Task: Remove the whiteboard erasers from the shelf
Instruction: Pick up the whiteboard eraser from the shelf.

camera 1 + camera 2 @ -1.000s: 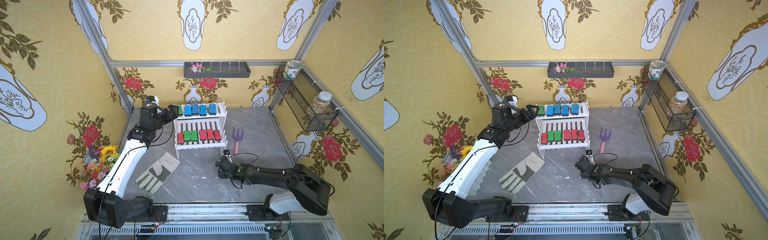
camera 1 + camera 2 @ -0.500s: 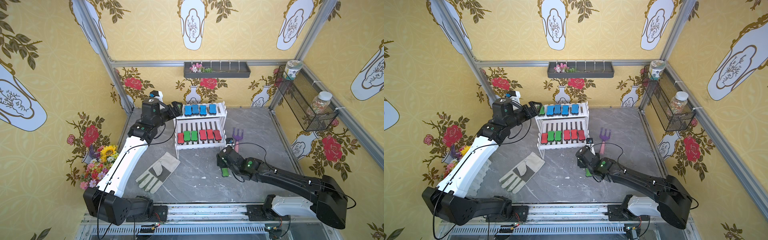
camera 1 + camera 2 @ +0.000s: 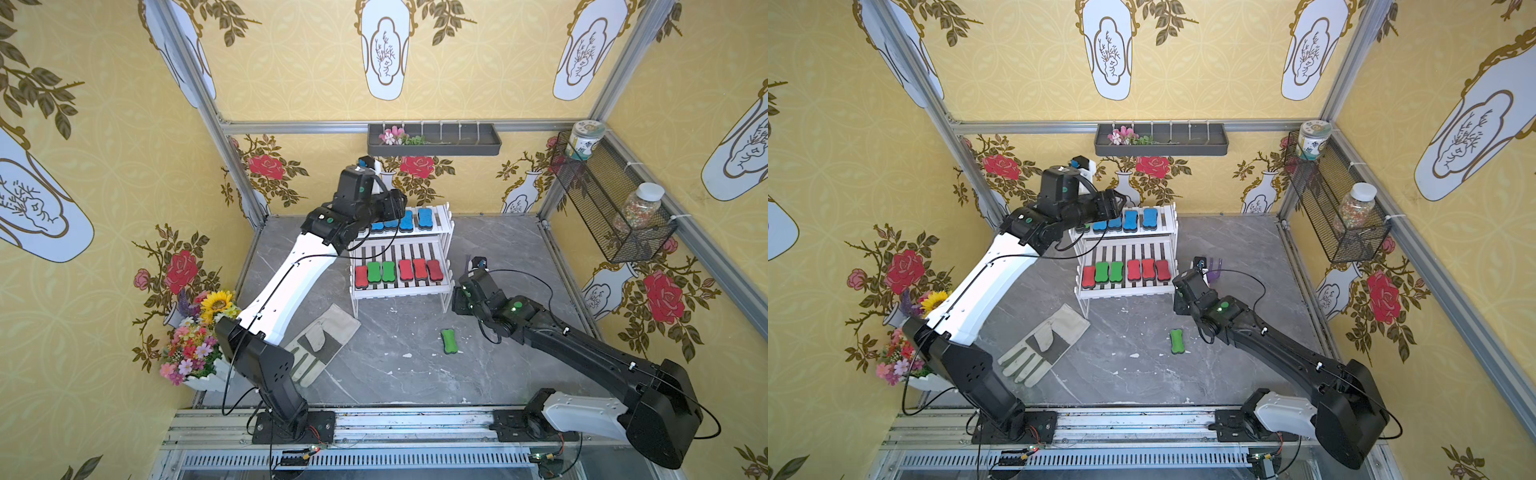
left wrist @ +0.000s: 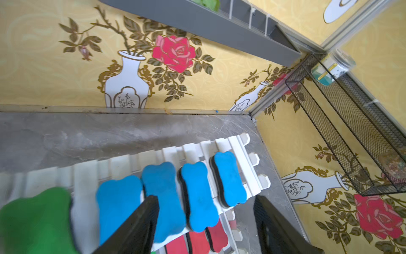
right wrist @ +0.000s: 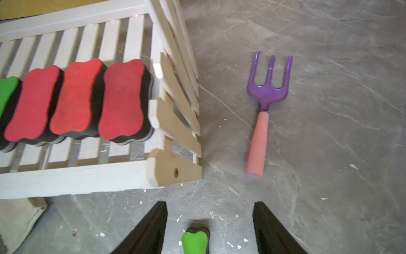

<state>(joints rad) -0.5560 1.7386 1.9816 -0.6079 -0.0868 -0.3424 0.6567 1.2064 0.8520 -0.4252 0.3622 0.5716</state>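
The white shelf [image 3: 399, 293] [image 3: 1125, 293] stands at the back of the floor. On its top tier lie blue whiteboard erasers [image 3: 424, 218] [image 4: 229, 178] and a green one [image 4: 35, 220]. The lower tier carries red erasers [image 3: 419, 269] [image 5: 122, 99] and green erasers [image 3: 380, 271]. My left gripper [image 3: 395, 208] [image 4: 206, 196] hovers open over the blue erasers, holding nothing. My right gripper [image 3: 457, 300] [image 5: 209, 203] is open above the floor by the shelf's right front leg. One green eraser [image 3: 449, 341] [image 5: 194, 240] lies loose on the floor in front of it.
A purple garden fork [image 5: 267, 88] [image 3: 1214, 268] lies right of the shelf. A work glove [image 3: 320, 340] lies front left, next to a flower pot [image 3: 195, 332]. A grey wall tray [image 3: 434, 139] hangs on the back wall. A mesh basket [image 3: 602, 216] hangs on the right wall.
My left gripper has swung right along the top tier to the blue erasers, its jaws narrower. My right gripper left the green eraser on the floor and moved back toward the shelf.
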